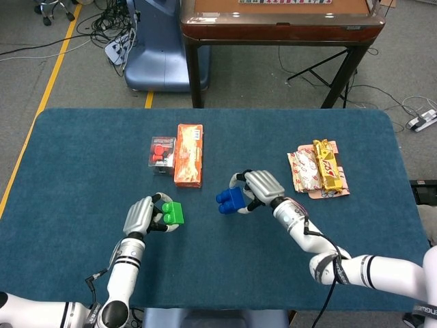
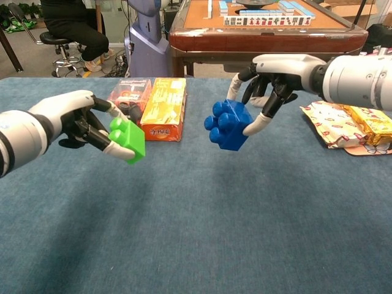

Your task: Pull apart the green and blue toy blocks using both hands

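Observation:
The green block (image 1: pixel 170 214) (image 2: pixel 128 139) and the blue block (image 1: pixel 230 200) (image 2: pixel 228 125) are separate, a clear gap between them. My left hand (image 1: pixel 140 216) (image 2: pixel 86 122) grips the green block from its left side, just above the blue tablecloth. My right hand (image 1: pixel 260 188) (image 2: pixel 269 82) holds the blue block from the right, its studs facing left toward the green one. Both blocks hang in the air over the middle of the table.
An orange box (image 1: pixel 188 155) (image 2: pixel 164 108) and a clear case with red parts (image 1: pixel 162 151) (image 2: pixel 127 93) lie behind the blocks. Snack packets (image 1: pixel 317 169) (image 2: pixel 352 124) lie at the right. A wooden table (image 1: pixel 280 20) stands beyond the far edge.

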